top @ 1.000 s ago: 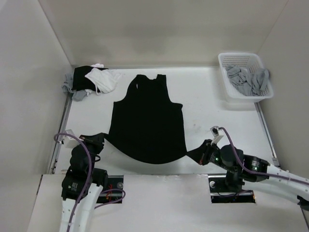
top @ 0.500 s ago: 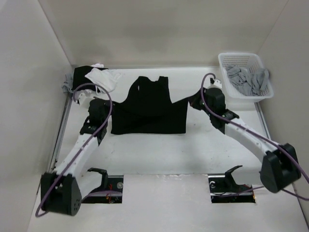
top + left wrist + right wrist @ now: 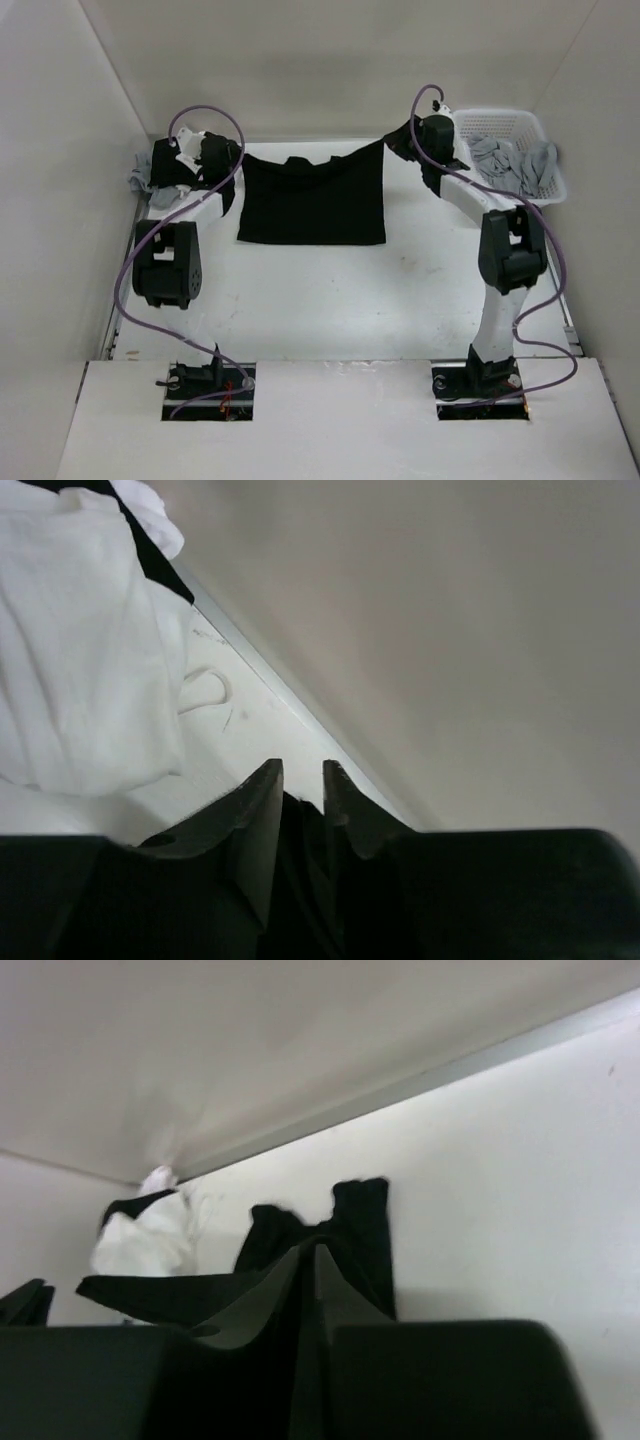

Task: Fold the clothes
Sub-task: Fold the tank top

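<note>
The black clothes (image 3: 312, 205) lie folded in half at the back middle of the table, their upper edge lifted toward both grippers. At the cloth's back left corner, my left gripper (image 3: 232, 158) has its jaws parted, and black fabric (image 3: 300, 815) still lies between the left fingers (image 3: 265, 790). My right gripper (image 3: 392, 145) holds the back right corner, which hangs raised from it. In the right wrist view the right gripper (image 3: 308, 1245) is pinched almost tight on dark cloth. Beyond it the top's shoulder straps (image 3: 362, 1220) lie flat on the table.
A heap of white, black and grey garments (image 3: 168, 168) sits in the back left corner, its white piece (image 3: 80, 680) close beside the left fingers. A white basket (image 3: 500, 112) holding grey garments (image 3: 512, 165) stands back right. The back wall rises just behind both grippers.
Both arms swung from the near edge to the back, carrying the hem over and folding the top in half. The left jaws have parted; the right ones barely eased.
</note>
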`<action>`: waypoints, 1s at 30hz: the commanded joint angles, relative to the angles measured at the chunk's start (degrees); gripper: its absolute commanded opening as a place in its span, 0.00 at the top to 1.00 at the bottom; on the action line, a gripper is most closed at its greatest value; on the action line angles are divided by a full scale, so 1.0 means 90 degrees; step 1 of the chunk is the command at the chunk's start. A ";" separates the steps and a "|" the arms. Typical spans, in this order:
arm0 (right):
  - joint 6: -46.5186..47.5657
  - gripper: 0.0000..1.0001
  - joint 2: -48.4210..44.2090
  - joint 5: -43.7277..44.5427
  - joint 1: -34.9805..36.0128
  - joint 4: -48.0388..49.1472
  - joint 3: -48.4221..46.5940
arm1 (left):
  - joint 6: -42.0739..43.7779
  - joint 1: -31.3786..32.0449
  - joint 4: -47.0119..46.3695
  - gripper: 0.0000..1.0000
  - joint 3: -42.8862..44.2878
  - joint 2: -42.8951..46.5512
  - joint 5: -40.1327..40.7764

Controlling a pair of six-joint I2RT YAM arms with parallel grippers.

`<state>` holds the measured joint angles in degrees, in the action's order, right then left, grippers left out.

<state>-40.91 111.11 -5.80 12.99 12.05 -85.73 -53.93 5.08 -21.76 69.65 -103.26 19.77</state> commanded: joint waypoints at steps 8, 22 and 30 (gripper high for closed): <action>0.0004 0.52 -0.0517 0.0243 0.0298 0.0378 0.1055 | 0.0582 0.0591 -0.1096 0.67 -0.1650 0.1187 0.0146; -0.0475 0.81 -0.2833 0.0967 0.1842 0.1766 0.5081 | -0.0423 0.0213 -0.1321 0.54 -0.5638 0.3096 -0.1091; -0.0552 0.60 -0.3127 0.0948 0.1657 0.1961 0.5971 | -0.1018 -0.0472 -0.2687 0.51 -0.5776 0.1856 -0.1844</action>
<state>-45.28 83.61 1.72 28.97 24.75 -32.93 -59.24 2.07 -36.71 18.06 -83.44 7.70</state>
